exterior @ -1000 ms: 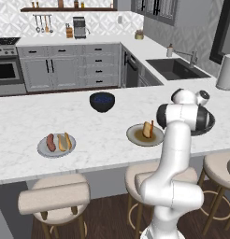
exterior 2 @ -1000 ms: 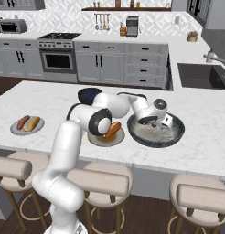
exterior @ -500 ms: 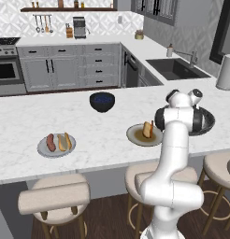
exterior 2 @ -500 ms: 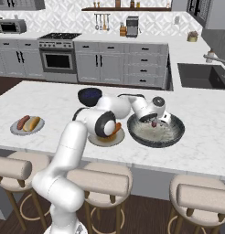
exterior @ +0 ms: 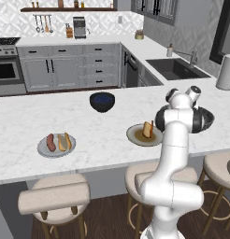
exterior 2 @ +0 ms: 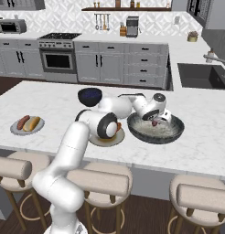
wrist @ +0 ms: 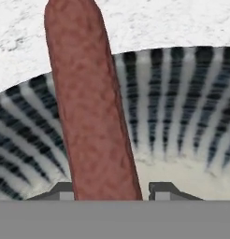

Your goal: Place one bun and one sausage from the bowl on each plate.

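I see the sausage (wrist: 91,107) running up the middle of the hand view, its near end sitting between the two finger tips (wrist: 160,189), which press in at either side of it. So I read the gripper (exterior 2: 155,121) as clamped on the sausage, down inside the wide bowl (exterior 2: 174,133). From the right base view a reddish bit shows at the gripper, over the bowl's pale inside. Behind the sausage in the hand view I see the bowl's striped wall (wrist: 182,98) and the marble counter (wrist: 159,23) beyond its rim.

Just beside the bowl, on the arm's left, sits the tan-centred plate (exterior: 138,137) with a bun (exterior: 147,130) on it; from the right base view the arm's elbow covers most of this plate. Well apart along the counter is the light grey plate (exterior: 42,148), which carries a sausage (exterior: 51,142) and a bun (exterior: 65,141) side by side. The small dark bowl (exterior: 102,101) stands further back on the counter, between the two plates.
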### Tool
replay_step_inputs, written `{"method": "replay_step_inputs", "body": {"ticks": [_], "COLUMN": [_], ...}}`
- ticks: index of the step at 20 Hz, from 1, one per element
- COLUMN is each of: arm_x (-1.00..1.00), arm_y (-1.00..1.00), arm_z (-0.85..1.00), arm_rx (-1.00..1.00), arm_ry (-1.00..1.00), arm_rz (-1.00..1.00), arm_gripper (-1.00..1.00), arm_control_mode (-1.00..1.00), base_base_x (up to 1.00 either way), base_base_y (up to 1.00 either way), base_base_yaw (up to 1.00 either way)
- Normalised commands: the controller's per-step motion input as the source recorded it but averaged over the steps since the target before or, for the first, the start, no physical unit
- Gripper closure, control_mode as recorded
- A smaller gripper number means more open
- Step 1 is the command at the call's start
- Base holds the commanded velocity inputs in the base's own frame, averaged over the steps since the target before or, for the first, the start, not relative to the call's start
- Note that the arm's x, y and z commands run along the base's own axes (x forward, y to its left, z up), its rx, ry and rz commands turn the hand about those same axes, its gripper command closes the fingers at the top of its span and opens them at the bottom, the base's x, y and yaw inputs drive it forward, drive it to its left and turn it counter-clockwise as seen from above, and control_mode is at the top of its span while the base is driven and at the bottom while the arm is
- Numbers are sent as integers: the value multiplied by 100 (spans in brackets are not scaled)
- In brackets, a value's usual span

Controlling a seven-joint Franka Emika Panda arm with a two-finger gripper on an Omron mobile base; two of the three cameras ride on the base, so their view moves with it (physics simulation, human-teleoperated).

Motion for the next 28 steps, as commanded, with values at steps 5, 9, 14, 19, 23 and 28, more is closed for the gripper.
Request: {"method": "replay_step_inputs", "body": {"ticks": [5, 9, 14, 19, 23, 28], "arm_x": [-17, -98, -100, -83, -62, -28], "arm_y": [0, 1, 56, 100, 100, 100], "arm_z": [1, 91, 100, 100, 95, 9], "arm_rx": [0, 1, 0, -1, -12, -10], "arm_ry": [0, -6, -4, 12, 37, 42], "arm_rz": [0, 0, 3, 7, 12, 4], "arm_gripper": [100, 100, 100, 100, 100, 100], "arm_control_mode": [-100, -100, -100, -100, -100, -100], "base_base_x": [0, 0, 0, 0, 0, 0], "base_base_y": [0, 0, 0, 0, 0, 0], "base_base_yaw": [0, 0, 0, 0, 0, 0]}}
